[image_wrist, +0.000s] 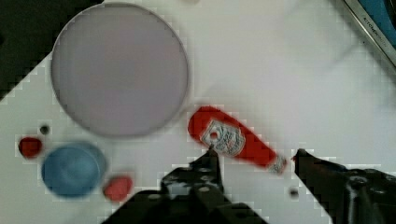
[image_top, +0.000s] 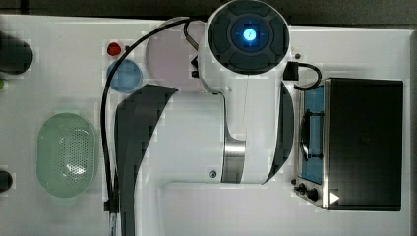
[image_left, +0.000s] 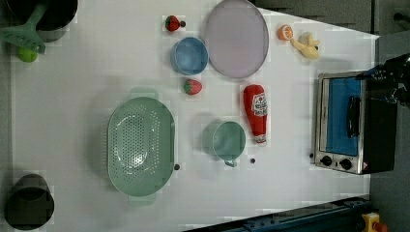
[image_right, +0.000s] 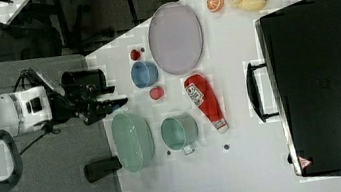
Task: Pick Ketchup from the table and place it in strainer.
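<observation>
Two black fingers of the gripper (image_wrist: 254,156) stand apart above the table (image_left: 72,96), holding nothing, with the ketchup bottle (image_wrist: 233,142) lying on its side below them. In the left view the bottle (image_left: 256,112) lies flat between the lilac plate (image_left: 236,37) and the toaster oven (image_left: 355,123), just beside the green cup (image_left: 227,140). The strainer (image_left: 140,145) sits beyond that cup, toward the left view's left.

The Ketchup (image_left: 256,112) looks like smooth, slightly shiny red plastic with a white paper-like label, and the strainer (image_left: 140,145) is pale green plastic, a little glossy, with many small holes. The table (image_left: 87,87) is smooth, matt white. The toaster oven (image_left: 348,123) has a brushed metal front and a dull black top.
</observation>
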